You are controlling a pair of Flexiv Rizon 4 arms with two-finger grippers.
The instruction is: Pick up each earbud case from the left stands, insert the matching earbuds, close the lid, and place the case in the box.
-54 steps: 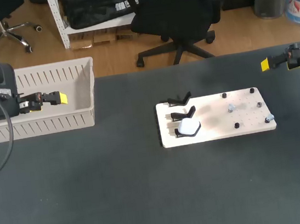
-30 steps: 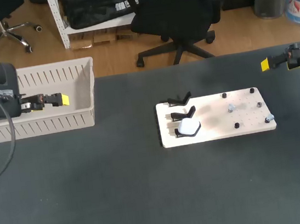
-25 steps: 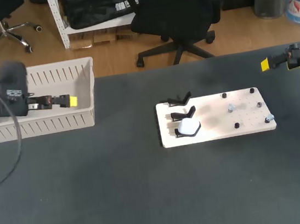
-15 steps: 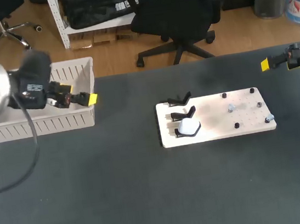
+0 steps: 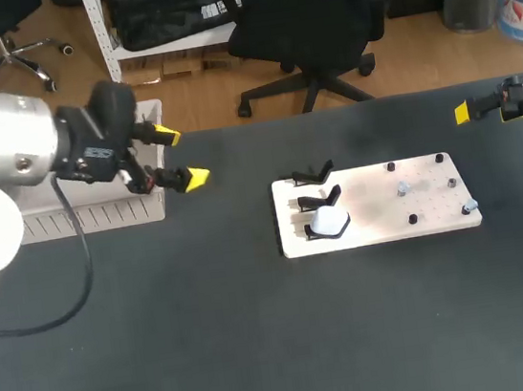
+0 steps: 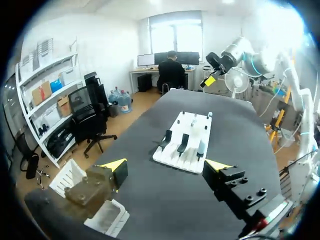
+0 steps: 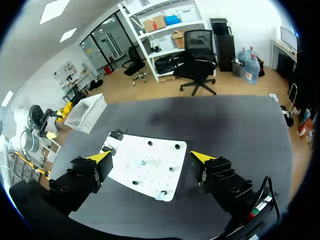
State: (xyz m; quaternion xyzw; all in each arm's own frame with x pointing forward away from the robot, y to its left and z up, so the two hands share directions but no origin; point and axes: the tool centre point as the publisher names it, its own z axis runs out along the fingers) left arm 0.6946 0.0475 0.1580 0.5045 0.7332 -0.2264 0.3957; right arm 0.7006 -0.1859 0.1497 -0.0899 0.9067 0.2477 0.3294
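Seemingly near done: one white earbud case (image 5: 329,222) sits on nearest stand (image 5: 309,234), two stands (image 5: 323,196) behind bare; it needs buds, closing, boxing. Left tool (image 5: 182,156), spread apart & empty, hangs btwn box (image 5: 100,217) and board (image 5: 416,196); right tool (image 7: 150,157) likewise, at desk's (image 5: 263,350) far right.

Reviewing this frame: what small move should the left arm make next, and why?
Probably carry the left gripper across to the white earbud case at the front of the board. That gripper is open and empty beside the box, well short of the board, and the two stands behind the case are bare, so this case is the one left to pick.
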